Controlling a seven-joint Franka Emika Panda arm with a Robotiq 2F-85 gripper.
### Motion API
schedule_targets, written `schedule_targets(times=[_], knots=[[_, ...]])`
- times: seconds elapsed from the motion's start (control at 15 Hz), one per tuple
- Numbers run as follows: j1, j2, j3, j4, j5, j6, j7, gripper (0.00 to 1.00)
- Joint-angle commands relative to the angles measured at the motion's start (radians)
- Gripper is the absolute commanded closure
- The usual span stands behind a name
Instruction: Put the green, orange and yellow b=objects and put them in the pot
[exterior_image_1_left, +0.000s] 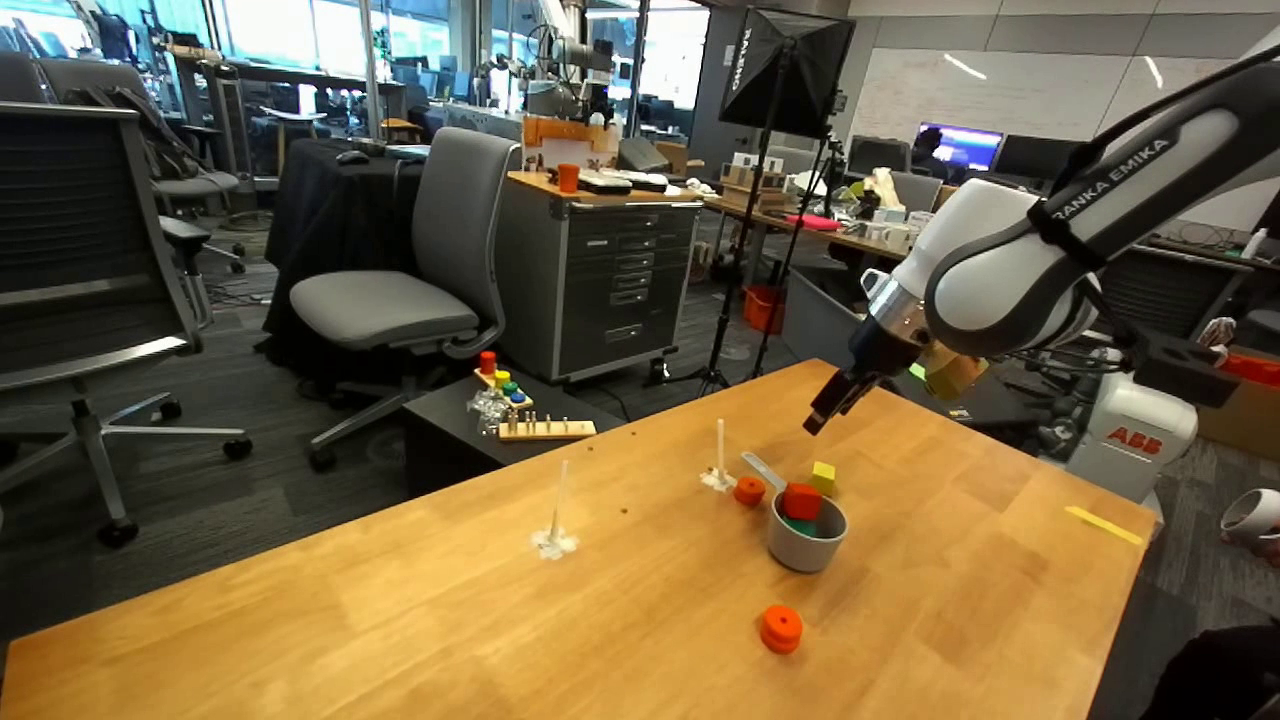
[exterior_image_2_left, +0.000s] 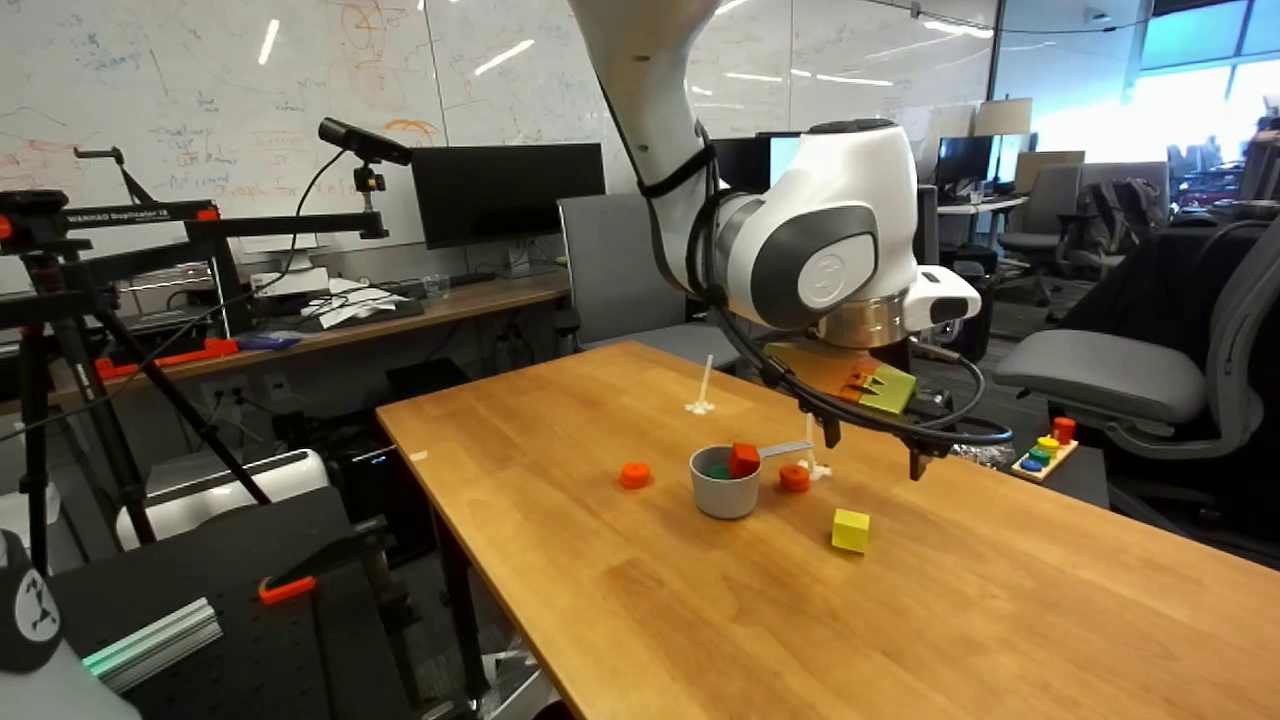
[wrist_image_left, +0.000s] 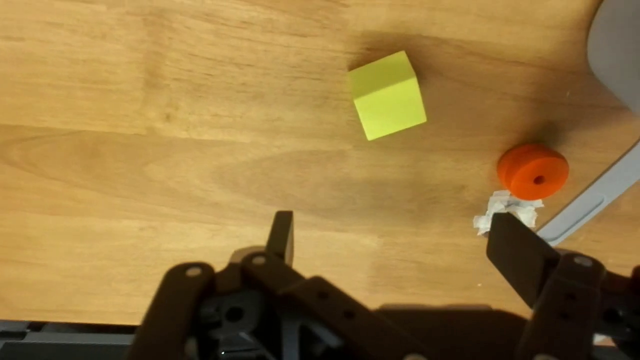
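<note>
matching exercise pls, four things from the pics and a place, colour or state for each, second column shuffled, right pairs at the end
1 yellow cube
2 pot
3 green thing
4 hand

A in the pot
B open, above the table
C grey
D on the table, outside the pot

Right pairs: 1-D, 2-C, 3-A, 4-B

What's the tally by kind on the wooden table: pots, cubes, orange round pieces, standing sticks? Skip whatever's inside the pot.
Pot: 1
Yellow cube: 1
Orange round pieces: 2
Standing sticks: 2
Total: 6
</note>
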Motion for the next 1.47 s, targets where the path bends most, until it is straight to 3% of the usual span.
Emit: schedule_targets(times=[0.0,0.67,0.93,1.4], knots=[[-0.019,0.017,0.027,0.040,0.020,-0.075,-0.057,0.00],[0.002,0.031,-0.007,0.090,0.022,-0.243,-0.101,0.00],[0.047,0.058,-0.072,0.117,-0.044,-0.161,-0.110,0.00],[0.044,0.133,-0.062,0.182,-0.069,-0.118,-0.152,0.00]])
